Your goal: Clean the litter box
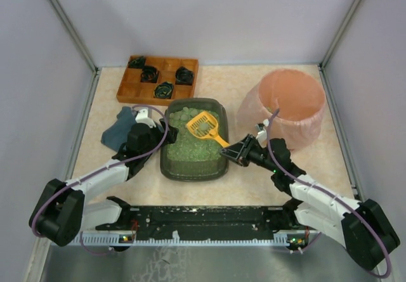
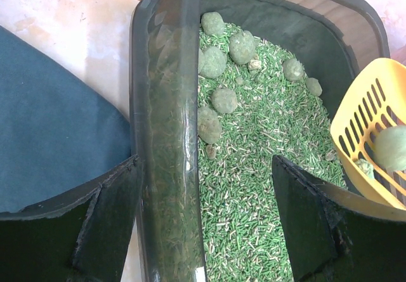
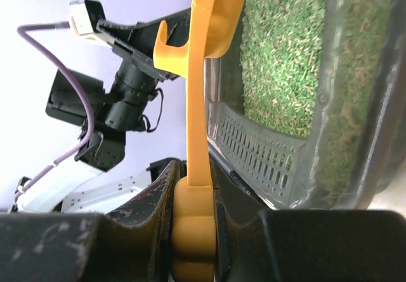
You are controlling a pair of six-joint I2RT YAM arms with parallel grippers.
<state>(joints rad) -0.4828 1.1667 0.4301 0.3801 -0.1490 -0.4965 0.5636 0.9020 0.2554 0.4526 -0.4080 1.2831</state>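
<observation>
The litter box (image 1: 193,177) is a dark grey-green tray of green pellets in the middle of the table. Round green clumps (image 2: 225,99) lie toward its far end. My left gripper (image 1: 163,132) is open and straddles the box's left rim (image 2: 165,136), one finger outside the wall and one over the litter (image 2: 204,161). My right gripper (image 1: 229,150) is shut on the handle (image 3: 200,104) of a yellow slotted scoop (image 1: 202,125). The scoop's head (image 2: 368,123) hangs over the box's right side with a clump (image 2: 390,146) in it. The box wall (image 3: 355,104) fills the right of the right wrist view.
A tall pink bag-lined bin (image 1: 288,104) stands right of the box. An orange-brown wooden compartment tray (image 1: 158,78) with dark items sits at the back left. A blue cloth (image 1: 120,130) lies left of the box, under the left arm. Grey walls enclose the table.
</observation>
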